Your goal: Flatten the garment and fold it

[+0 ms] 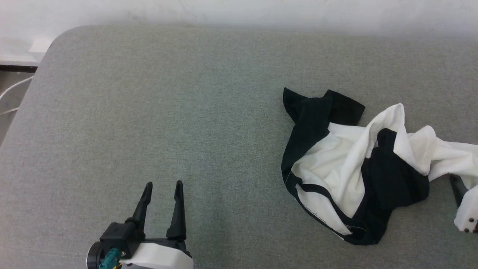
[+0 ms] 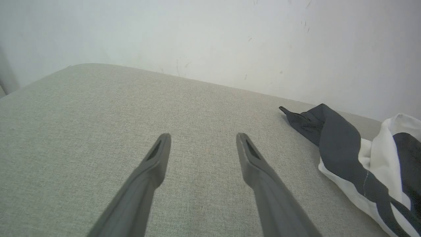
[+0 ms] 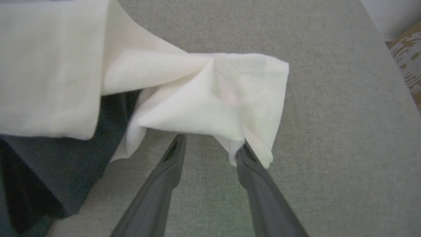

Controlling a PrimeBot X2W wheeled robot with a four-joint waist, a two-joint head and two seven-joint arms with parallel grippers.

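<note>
We read the left gripper as fully open: its two fingers stand wide apart and grip nothing, with grey table between and ahead of the tips. The garment lies well apart from these jaws, off to their right, crumpled in a heap of white and black folds. In the left wrist view its black corner points toward the wall.

The right gripper sits at the garment's right end. Its jaws stand apart, with a clear gap and table showing between them. A bunched white fold lies just ahead of the tips. It touches the tip of the finger on the right of the right wrist view and hangs down that finger's outer side. The other fingertip sits just at the fold's lower edge. We see no cloth pinched between the two fingers, so these jaws hold nothing. To the left of these jaws, the white layer overlaps a black part of the garment.
</note>
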